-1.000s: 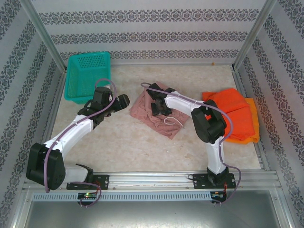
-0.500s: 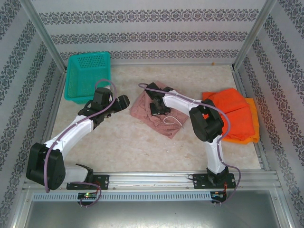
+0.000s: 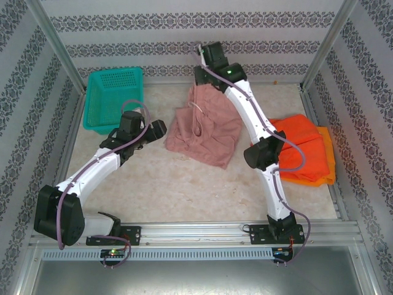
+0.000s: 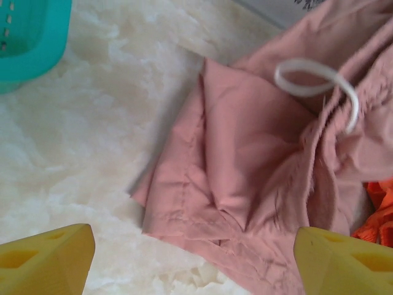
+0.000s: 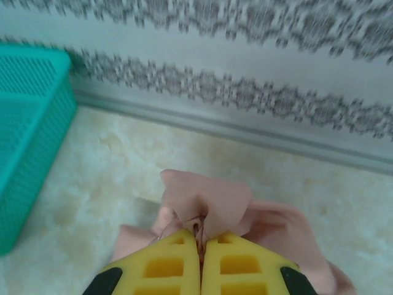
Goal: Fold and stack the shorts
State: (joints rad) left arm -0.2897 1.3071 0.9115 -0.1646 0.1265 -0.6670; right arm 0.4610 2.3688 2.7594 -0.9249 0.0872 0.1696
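The right arm [image 3: 247, 112] is now reaching far back toward the wall [image 3: 184, 37], having lifted off the surface [image 3: 153, 184]. The right jaws are clamping the top edge of the pink shorts [image 3: 206, 129], and the rest is trailing down onto the surface. The left jaws are hanging apart just beside the cloth.

I have my left white-and-black arm [image 3: 92, 172] lying low, running from its base forward and to the right, with the wrist bent over at the end. Its left gripper [image 3: 161, 130] hangs with the yellow padded fingers [image 4: 46, 258] spread wide apart, nothing between them. My right white-and-black arm [image 3: 249, 114] is raised and stretched far forward, elbow bent above its base, forearm slanting forward and left. The right gripper [image 5: 200, 239] is clamped, its yellow pads pressed together on a pinch of the dusty pink cloth shorts [image 5: 206, 200].
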